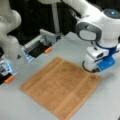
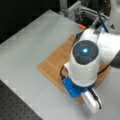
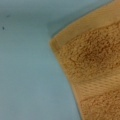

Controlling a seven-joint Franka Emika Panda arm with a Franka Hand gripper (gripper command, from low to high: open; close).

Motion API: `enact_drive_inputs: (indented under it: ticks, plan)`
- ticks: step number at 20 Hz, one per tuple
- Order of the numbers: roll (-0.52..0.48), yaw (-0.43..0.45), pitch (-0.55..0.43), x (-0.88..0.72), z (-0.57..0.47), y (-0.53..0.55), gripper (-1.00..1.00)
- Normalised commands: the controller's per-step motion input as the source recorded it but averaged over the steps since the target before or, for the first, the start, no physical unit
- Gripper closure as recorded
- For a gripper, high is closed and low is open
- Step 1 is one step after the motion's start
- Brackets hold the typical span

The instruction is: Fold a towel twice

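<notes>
I see the towel (image 1: 61,87) lying flat and unfolded on the table (image 1: 105,105), my gripper (image 1: 93,70) low over one corner, jaws open, so both folds remain.

White rounded arm (image 1: 100,27), grey joint cap, glowing blue light, blue wrist block, black cable.

orange-brown towel (image 1: 61,86) — paler stripe bands, grey table (image 1: 105,105)
</notes>
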Motion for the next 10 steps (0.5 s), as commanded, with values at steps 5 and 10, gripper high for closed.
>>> enact_drive_inputs:
  ticks: [5,10]
  plan:
    - [-0.319,-0.051,0.051,0.16,-0.15,0.11,-1.0]
    - [-0.352,0.026,0.013,0.09,-0.2,-0.03,-1.0]
